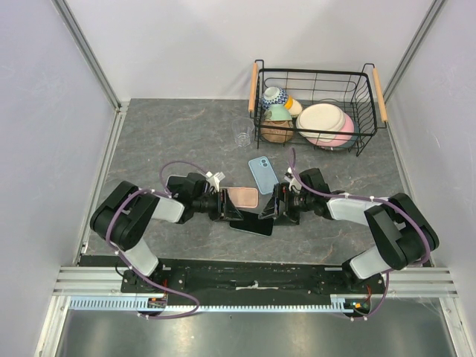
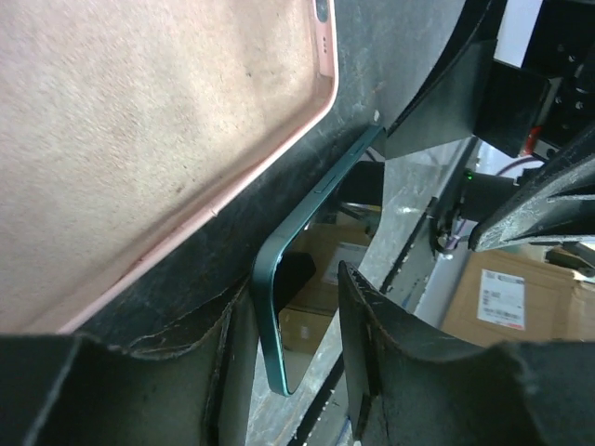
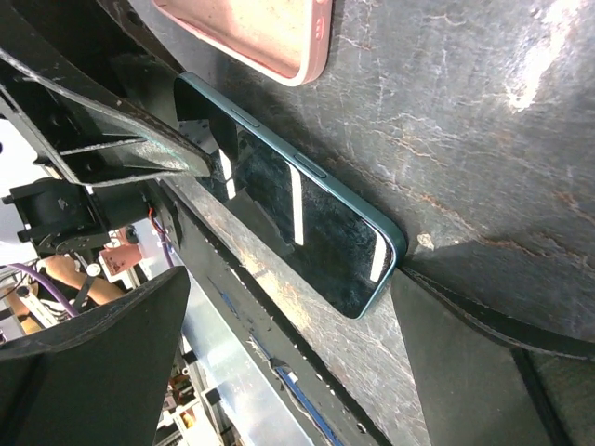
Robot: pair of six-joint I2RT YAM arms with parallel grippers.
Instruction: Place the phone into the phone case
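Grey surface (image 1: 186,134): right tool (image 1: 271,210) gapes wide at the 3 o'clock end of the phone (image 1: 251,226). Left tool (image 1: 232,210) has its jaws apart, straddling the phone's 9 o'clock corner, not clamped. Phone lies flat, screen up, with the pink phone case (image 1: 242,198) just beside it at 12 o'clock, open side up.

Our left gripper (image 1: 232,208) reaches toward 3 o'clock, jaws partly apart; our right gripper (image 1: 268,208) faces it, pointing toward 9 o'clock, jaws spread wide.

Wire basket (image 1: 312,71) (far right) holds bowls (image 1: 277,113) and plates (image 1: 321,119).
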